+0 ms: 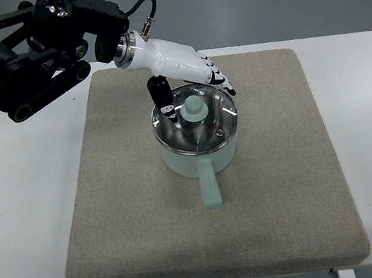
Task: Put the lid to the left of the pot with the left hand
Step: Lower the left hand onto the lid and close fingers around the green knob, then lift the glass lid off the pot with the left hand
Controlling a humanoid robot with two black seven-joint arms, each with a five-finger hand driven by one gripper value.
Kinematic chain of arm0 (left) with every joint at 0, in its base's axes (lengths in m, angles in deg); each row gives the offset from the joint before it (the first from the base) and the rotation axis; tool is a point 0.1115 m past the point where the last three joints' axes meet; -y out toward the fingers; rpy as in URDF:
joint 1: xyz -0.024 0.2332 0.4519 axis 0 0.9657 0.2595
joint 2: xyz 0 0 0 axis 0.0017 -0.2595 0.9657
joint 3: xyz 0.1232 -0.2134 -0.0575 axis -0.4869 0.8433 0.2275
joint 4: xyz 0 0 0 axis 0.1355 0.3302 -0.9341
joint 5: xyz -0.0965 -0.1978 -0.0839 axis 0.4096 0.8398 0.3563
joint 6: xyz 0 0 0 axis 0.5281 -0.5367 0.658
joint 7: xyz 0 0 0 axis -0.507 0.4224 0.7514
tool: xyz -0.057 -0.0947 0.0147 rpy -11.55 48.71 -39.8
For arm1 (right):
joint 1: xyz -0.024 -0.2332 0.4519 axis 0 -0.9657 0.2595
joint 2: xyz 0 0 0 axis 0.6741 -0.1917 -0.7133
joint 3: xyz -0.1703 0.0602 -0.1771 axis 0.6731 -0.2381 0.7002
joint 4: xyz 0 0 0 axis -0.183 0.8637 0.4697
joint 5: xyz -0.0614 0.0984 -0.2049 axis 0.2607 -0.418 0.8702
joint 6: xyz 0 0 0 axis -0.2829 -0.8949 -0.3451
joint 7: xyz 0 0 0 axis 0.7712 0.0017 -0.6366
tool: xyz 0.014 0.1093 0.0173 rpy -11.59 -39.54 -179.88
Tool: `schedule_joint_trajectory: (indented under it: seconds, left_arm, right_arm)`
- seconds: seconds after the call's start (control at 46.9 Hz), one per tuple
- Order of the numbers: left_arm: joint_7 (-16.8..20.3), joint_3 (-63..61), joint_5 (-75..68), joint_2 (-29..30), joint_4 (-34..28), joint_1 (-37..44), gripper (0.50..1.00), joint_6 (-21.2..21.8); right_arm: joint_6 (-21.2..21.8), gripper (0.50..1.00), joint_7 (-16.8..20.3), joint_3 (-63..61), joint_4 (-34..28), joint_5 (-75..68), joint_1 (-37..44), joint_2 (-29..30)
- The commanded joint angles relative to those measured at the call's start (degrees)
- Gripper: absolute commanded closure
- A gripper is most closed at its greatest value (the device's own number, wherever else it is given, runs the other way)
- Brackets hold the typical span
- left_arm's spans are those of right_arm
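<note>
Pot [200,156] sits near the middle of a grey mat [134,212], pale green, its straight handle [209,188] pointing toward the near edge. Lid [197,121] is on the pot, glass with a metal rim, a pale green knob [194,108] at its centre. Mat lies on a white table [19,209].

Left arm [22,56] comes in from the far left, black linkages, ending in a metal wrist ring and a white hand. Left hand [177,65] reaches down over the far rim of the lid. Fingers [219,80] extend together past the far right side of the knob, tips dark, lying at the lid's rim. Thumb [161,94] hangs down on the far left side of the knob, black, tip over the glass. Knob stands between thumb and fingers with gaps on both sides; nothing is gripped, hand loosely spread. Whether the fingertips touch the lid cannot be told.
</note>
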Motion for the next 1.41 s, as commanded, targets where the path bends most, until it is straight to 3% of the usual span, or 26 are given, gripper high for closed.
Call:
schedule_joint_trajectory:
  seconds: [0.0,0.256,0.341,0.384,0.427,0.512,0.854,1.131,1.387]
  left_arm:
    - [-0.01,-0.05,-0.39,-0.01,-0.11,0.02,0.523,-0.01]
    - [-0.01,-0.05,-0.39,-0.01,-0.03,0.02,0.544,-0.01]
    - [-0.01,-0.05,-0.48,-0.01,-0.11,0.02,0.574,-0.01]
    - [-0.01,-0.05,-0.48,-0.01,-0.11,0.02,0.619,-0.01]
    - [-0.01,-0.05,-0.56,-0.01,-0.11,0.02,0.624,-0.01]
    - [-0.01,-0.05,-0.48,-0.01,-0.29,0.02,0.679,-0.01]
    - [-0.01,0.74,0.05,-0.01,-0.82,-0.07,0.690,0.16]
    - [-0.01,0.65,-0.39,-0.10,-0.82,0.02,0.761,0.16]
    - [-0.01,0.03,-0.39,-0.80,-0.82,0.11,0.761,0.07]
  right_arm:
    - [0.00,0.576,0.00,0.00,0.00,-0.03,0.01,0.00]
    - [0.00,0.576,0.00,0.09,0.00,-0.03,0.01,0.00]
    - [0.00,0.576,0.00,0.00,0.00,0.05,0.01,0.00]
    - [0.00,0.576,0.00,0.00,0.00,-0.03,0.01,0.00]
    - [0.00,0.576,0.00,0.00,0.00,0.05,0.01,0.00]
    - [0.00,0.576,0.00,0.00,0.00,-0.03,-0.08,0.00]
    - [0.00,0.576,0.00,0.00,0.00,-0.03,0.01,0.00]
    - [0.00,0.576,0.00,0.00,0.00,0.05,0.01,0.00]
    - [0.00,0.576,0.00,0.00,0.00,-0.03,0.01,0.00]
